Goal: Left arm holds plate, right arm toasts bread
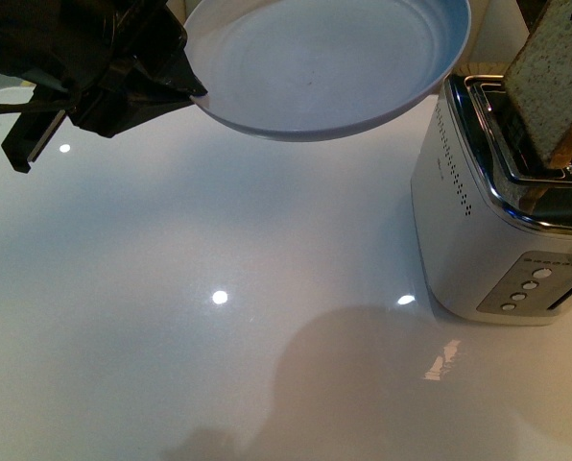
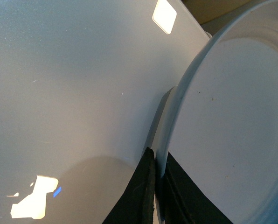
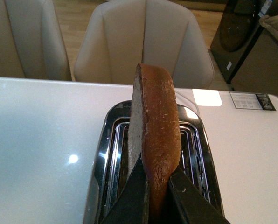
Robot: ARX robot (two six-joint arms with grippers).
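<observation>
A pale blue-grey plate [image 1: 324,62] hangs above the white table at the top of the front view, empty. My left gripper [image 1: 185,86] is shut on its left rim; up close, the black fingers [image 2: 141,191] pinch the plate's edge [image 2: 169,121]. At the right, a slice of brown bread [image 1: 552,77] stands upright over the silver toaster [image 1: 478,221]. My right gripper [image 3: 157,179] is shut on the bread's crust edge [image 3: 155,126], holding the slice above the toaster slots [image 3: 118,154]. The right arm itself does not show in the front view.
The glossy white table [image 1: 219,336] stretches below the plate and left of the toaster. Beige chairs [image 3: 143,42] stand beyond the table's far edge, and a dark cabinet [image 3: 241,28] stands at the far right. The toaster's buttons [image 1: 526,288] face the front.
</observation>
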